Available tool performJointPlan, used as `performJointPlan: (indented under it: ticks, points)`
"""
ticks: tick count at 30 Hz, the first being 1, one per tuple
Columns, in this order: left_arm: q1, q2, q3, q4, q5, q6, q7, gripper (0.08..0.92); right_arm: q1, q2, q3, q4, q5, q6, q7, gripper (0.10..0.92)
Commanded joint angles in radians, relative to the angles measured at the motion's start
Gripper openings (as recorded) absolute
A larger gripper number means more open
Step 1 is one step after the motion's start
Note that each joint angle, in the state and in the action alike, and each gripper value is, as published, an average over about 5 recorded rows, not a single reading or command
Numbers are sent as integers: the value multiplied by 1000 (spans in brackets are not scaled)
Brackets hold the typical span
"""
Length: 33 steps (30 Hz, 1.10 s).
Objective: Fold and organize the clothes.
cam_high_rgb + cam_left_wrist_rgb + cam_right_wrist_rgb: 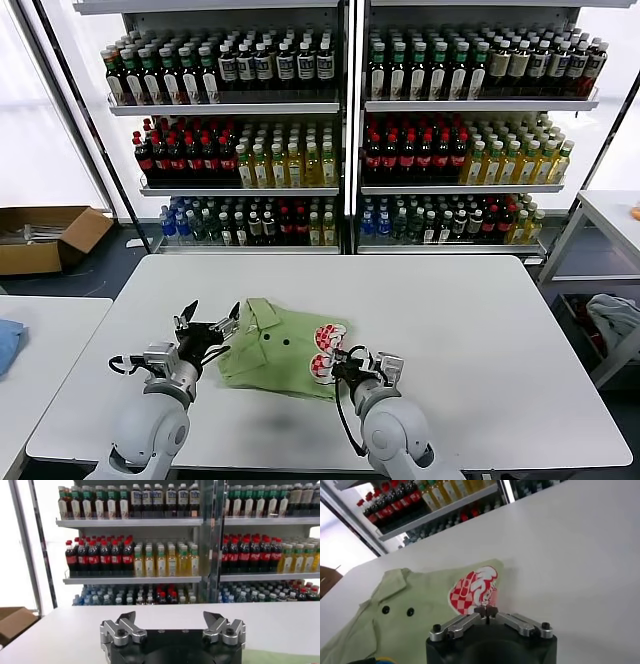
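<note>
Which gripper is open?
The left gripper: its fingers stand wide apart beside the shirt's collar. The right gripper has its fingertips together, over the shirt's printed edge.

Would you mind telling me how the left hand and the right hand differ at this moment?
The left hand has its fingers spread wide with nothing between them; the right hand has its fingers closed together. The left hand sits at the shirt's collar side; the right hand sits at the side with the red-and-white graphic. Whether the right hand pinches fabric is unclear. The right hand is low over the white table and the left hand is higher, both at the shirt's edges.
</note>
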Motion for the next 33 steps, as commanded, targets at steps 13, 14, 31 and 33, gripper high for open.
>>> performJointPlan:
  ticks: [13,14,31,33]
  points:
    - [15,-47,20,-31,1,4,-11,823,11,-340,165,-86,-194,-3,-162,106]
    - [18,-49,21,-33,3,4,-11,823,-1,-333,172,-72,-223,-3,-173,112]
    - [63,-83,31,-59,30,-1,-1,823,-162,-103,134,136,-339,42,-223,548]
    - [71,-80,25,-62,30,-3,1,823,-164,-75,143,110,-313,49,-195,608]
